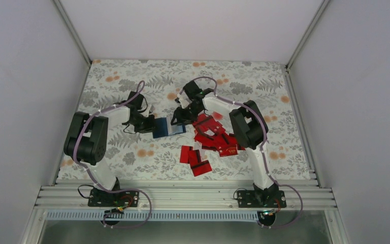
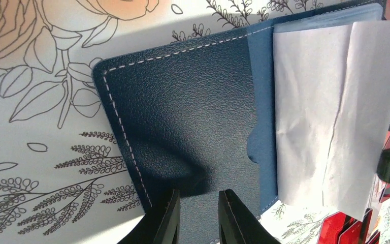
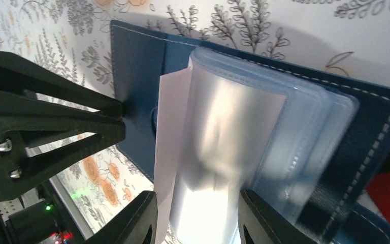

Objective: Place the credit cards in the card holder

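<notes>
1. Left pincer (image 2: 199, 197): the fingers stand a narrow gap apart and close on nothing. The tips sit at the near edge of the card holder's cover. Whether they press on it cannot be told.
2. Card holder (image 2: 183, 112): navy with pale stitching, lying opened out on the flower-patterned worktop (image 1: 132, 81). It lies directly between the two pincers, with one cover half just ahead of the left pincer's tips.
3. Right pincer (image 3: 197, 199): the fingers are apart, one on each side of a raised, bowed leaf of the clear plastic sleeves (image 3: 284, 127) inside the holder. The leaf fills the gap, and I cannot tell whether it is gripped or merely straddled.
4. White paper slip (image 2: 315, 112): creased, it stands against the raised leaf on the side facing the left pincer.
5. Credit cards (image 1: 208, 140): red, in a loose overlapping heap on the worktop. They lie beside and behind the right pincer, toward that arm's base, and beyond the holder from the left pincer. Some show a dark stripe and one has gold lettering.
</notes>
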`<action>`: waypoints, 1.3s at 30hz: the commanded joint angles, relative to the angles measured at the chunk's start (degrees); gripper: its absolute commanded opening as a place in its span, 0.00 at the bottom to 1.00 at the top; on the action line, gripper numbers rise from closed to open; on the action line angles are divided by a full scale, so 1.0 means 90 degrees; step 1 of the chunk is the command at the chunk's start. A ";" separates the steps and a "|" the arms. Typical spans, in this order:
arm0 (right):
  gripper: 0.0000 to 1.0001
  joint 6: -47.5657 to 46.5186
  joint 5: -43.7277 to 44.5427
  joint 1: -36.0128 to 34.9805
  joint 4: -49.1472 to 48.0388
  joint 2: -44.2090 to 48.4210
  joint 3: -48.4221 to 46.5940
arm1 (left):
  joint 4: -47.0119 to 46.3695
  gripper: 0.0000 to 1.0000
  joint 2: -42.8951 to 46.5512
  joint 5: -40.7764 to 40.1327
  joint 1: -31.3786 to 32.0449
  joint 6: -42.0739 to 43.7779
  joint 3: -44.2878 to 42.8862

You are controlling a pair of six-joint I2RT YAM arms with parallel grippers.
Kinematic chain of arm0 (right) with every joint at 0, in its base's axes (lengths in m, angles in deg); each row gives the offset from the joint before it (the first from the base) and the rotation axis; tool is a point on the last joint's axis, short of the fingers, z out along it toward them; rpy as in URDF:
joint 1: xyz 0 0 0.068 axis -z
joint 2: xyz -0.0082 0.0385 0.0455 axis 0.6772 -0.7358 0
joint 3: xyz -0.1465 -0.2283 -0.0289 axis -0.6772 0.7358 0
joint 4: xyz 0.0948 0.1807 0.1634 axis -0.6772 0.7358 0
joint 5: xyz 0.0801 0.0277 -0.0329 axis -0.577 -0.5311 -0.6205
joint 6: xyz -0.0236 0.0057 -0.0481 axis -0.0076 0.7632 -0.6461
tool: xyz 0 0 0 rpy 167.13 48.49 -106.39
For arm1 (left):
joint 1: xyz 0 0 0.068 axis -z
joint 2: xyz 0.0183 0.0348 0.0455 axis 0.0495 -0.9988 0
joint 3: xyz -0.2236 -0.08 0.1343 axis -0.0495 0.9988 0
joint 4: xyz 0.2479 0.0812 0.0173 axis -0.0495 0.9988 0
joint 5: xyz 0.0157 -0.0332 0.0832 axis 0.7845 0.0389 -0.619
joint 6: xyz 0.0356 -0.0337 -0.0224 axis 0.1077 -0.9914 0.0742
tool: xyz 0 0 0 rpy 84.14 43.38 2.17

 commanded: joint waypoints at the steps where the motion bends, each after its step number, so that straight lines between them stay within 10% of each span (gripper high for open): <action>1: 0.41 -0.0045 -0.0474 -0.0014 -0.0202 -0.0151 0.0020 | 0.0032 0.21 -0.0154 0.0004 0.0021 0.0095 -0.0124; 39: 0.40 0.0888 -0.3179 -0.0201 -0.1924 -0.1285 -0.1210 | 0.0262 0.18 0.0710 0.0605 0.0030 -0.0150 -0.0402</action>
